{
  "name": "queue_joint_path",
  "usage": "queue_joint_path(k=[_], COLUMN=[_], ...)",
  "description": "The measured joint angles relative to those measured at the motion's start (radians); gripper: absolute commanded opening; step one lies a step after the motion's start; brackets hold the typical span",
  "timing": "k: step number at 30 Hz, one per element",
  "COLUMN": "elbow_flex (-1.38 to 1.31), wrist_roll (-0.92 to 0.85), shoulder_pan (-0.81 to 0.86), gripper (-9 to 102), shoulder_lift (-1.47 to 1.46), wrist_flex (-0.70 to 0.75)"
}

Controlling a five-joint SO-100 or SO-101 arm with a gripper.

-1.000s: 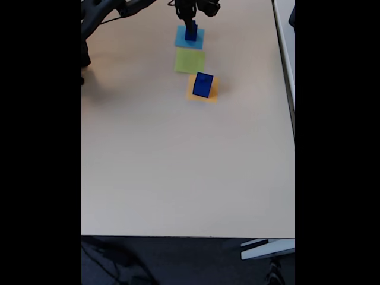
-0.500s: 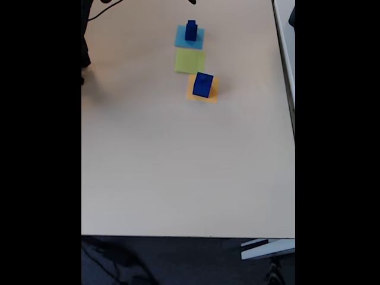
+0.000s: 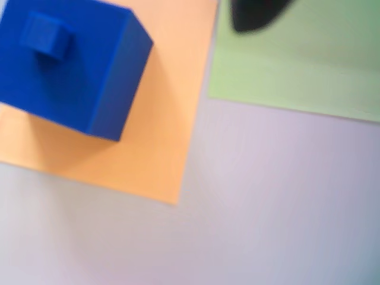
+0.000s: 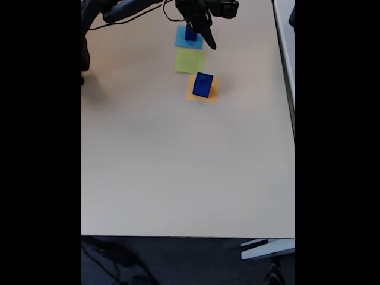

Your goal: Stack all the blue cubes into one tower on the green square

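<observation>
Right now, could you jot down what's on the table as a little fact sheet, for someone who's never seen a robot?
Orange square: holds the large blue cube
Small cube: on top of the large cube, wrist view
Green square: bare
Light-blue square: holds another blue cube
Claw: above the light-blue square, carrying nothing visible
Tower on green: not started

- Beige table [image 4: 178, 166]; three paper squares in a short line near the far edge.
- Light-blue square [image 4: 185, 40] farthest, green square [image 4: 190, 60] in the middle, orange square [image 4: 203, 92] nearest, offset slightly right.
- Large blue cube [image 4: 203, 84] sits on the orange square.
- Another blue cube [image 4: 190, 33] on the light-blue square, partly hidden by the arm.
- Green square is bare.
- Black gripper [image 4: 208, 40] reaches in from the top, fingers pointing down-right beside the light-blue square; jaw state unreadable.
</observation>
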Motion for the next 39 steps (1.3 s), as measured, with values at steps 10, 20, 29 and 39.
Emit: queue_joint_path(k=[10,20,29,39], elbow_flex=[-0.003,0.061,0.187,0.281], wrist_roll=[-0.006,-0.025,-0.037,-0.041], shoulder_pan=[0.054,0.103,0.103,0.107], gripper=[22,21,20,19], shoulder_lift=[-0.060,-0.060,-0.067,-0.067], wrist_flex=[-0.008,-0.025,-0.097,-0.137])
